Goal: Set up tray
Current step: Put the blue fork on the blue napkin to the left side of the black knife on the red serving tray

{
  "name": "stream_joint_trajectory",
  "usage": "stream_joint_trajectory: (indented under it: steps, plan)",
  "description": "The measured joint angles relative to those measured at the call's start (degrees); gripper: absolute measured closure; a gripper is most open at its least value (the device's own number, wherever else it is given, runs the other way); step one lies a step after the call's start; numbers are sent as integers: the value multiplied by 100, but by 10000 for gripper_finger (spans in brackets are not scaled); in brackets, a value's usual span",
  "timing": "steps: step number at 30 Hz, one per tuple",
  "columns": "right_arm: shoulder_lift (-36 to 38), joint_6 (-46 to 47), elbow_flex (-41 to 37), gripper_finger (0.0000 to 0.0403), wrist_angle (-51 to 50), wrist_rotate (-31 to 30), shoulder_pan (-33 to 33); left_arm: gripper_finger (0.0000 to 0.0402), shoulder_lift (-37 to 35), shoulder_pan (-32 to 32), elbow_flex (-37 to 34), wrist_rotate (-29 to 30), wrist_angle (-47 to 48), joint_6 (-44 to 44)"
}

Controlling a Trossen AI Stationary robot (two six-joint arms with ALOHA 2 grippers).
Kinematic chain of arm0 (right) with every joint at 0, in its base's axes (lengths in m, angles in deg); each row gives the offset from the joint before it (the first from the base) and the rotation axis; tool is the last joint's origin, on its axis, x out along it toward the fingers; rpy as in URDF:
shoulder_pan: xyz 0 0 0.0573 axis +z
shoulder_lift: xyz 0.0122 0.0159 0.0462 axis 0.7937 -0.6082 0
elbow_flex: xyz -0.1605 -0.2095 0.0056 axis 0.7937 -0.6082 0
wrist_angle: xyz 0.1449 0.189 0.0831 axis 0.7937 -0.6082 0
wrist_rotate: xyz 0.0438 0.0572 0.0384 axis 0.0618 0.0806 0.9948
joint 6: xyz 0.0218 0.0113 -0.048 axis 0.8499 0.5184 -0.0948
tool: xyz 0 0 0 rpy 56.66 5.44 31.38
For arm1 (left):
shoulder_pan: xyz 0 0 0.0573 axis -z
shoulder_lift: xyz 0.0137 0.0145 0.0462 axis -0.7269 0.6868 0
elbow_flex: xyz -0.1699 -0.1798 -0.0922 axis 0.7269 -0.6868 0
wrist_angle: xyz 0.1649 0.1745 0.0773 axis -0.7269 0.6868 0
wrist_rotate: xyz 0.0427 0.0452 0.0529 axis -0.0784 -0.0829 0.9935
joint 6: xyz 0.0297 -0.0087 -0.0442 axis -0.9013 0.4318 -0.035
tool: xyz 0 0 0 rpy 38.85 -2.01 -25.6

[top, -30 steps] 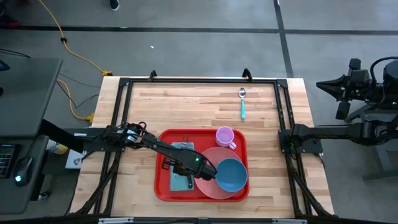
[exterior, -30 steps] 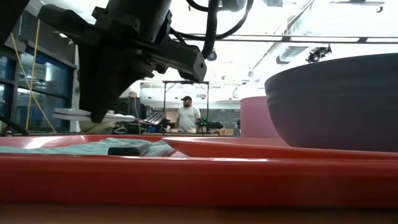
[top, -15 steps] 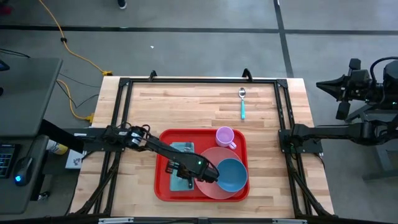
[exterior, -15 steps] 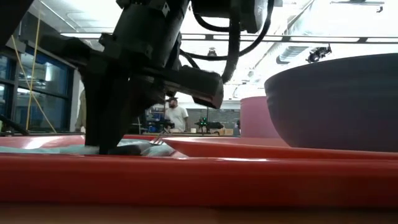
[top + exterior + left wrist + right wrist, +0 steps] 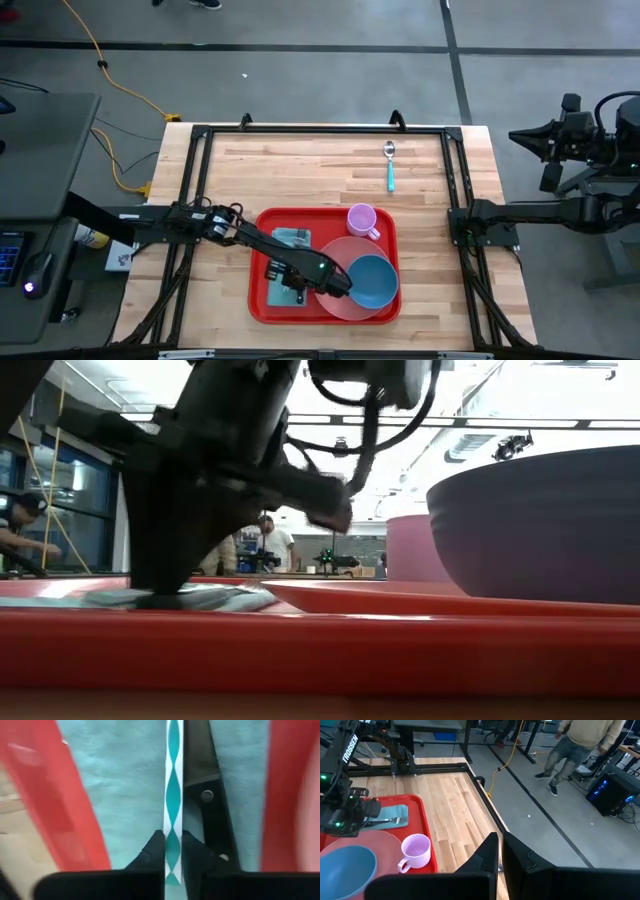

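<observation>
The red tray (image 5: pixel 258 250) lies mid-table, toward the near edge. It carries a teal napkin (image 5: pixel 290 238), a pink plate (image 5: pixel 338 250), a blue bowl (image 5: pixel 372 282) and a lilac cup (image 5: pixel 361 218). My left gripper (image 5: pixel 285 283) is low over the napkin (image 5: pixel 125 780), shut on a fork with a teal-and-white handle (image 5: pixel 173 780). The fork's tines (image 5: pixel 395 821) rest on the napkin. A black riveted utensil handle (image 5: pixel 205 795) lies beside the fork. My right gripper (image 5: pixel 500 840) is shut on nothing, parked high beyond the table's right edge. My left gripper pinches the fork's handle by its two long edges (image 5: pixel 173 827), close to the handle's free end, between its two fingers. The fingers (image 5: pixel 165 585) come steeply from above, pointing down. The fork lies flat along the napkin on the tray.
A spoon with a teal handle (image 5: pixel 390 165) lies on bare wood near the table's far edge. A black frame (image 5: pixel 320 130) runs round the tabletop. In the low view the bowl (image 5: pixel 540 520) and cup (image 5: pixel 405 545) stand high on the right. People move in the room behind.
My left gripper has come down with the fork, from just above the napkin to the napkin itself. The fork, held level in the air before, now lies on the napkin next to the black handle.
</observation>
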Motion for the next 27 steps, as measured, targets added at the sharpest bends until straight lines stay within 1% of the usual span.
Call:
stream_joint_trajectory:
  steps: [5, 7, 11, 15, 18, 21, 24, 27]
  plan:
    - [0, -2, 0, 403, 1, -67, 0, 252, -13, 38, 44, -27, -254, -100]
    - [0, -2, 0, 403, 5, -68, 0, 222, -15, 71, 44, -167, -285, -96]
    - [0, -2, 0, 403, 5, -70, 0, 181, -15, 128, 44, -319, -274, 24]
    - [0, -2, 0, 403, 4, -77, 0, 161, -17, 157, 120, -220, -159, 62]
    - [0, -2, 0, 403, 4, -83, 0, 158, -27, 150, 434, 184, 212, 33]
    - [0, -2, 0, 403, 2, -83, 0, 162, -28, 141, 859, 642, 820, -91]
    - [0, -2, 0, 403, 2, -83, 0, 168, -186, 144, 1067, 1473, 723, -291]
    - [0, -2, 0, 403, 2, -94, 0, 175, -343, 168, 1335, 2309, 759, -299]
